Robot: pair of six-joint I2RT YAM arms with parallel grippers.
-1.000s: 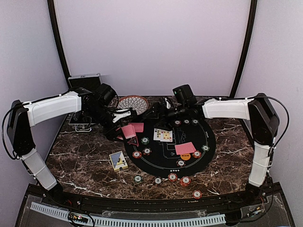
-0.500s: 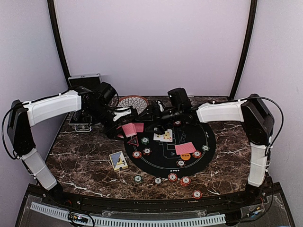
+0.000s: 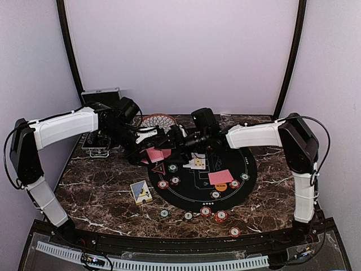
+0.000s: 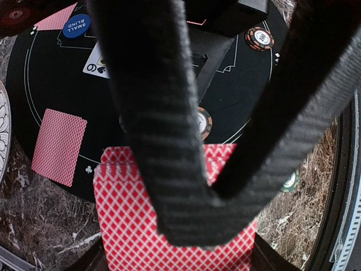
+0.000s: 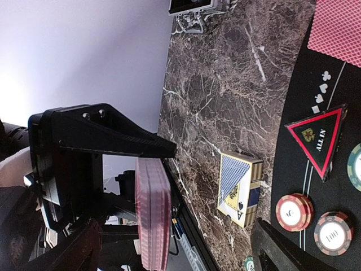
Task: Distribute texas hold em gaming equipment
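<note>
Right arm swings left across the far side of the black mat over the last second, so the right gripper now sits just beside the left gripper, in front of the patterned bowl. Left arm barely shifts. Left gripper is clamped on the deck of red-backed cards, held off the marble table; right wrist view shows the stack edge-on between its fingers. Right gripper jaws are spread wide with nothing in them, deck roughly ahead of the gap, not touched as far as I can tell. Reads as a peel-off setup: right takes the top card, left holds the stock. Dealing looks partway done: one face-down card lies on the near side of the mat, a second face-down card at the mat edge near the bowl, face-up cards mid-mat, chips scattered on mat and marble. Legible text: blue button says SMALL BLIND; red triangle marker says ALL IN; striped chip says 100; spade card shows a 6 or 9, can't tell which way up; card box shows an A and a spade. Orange button print is too small to read.
</note>
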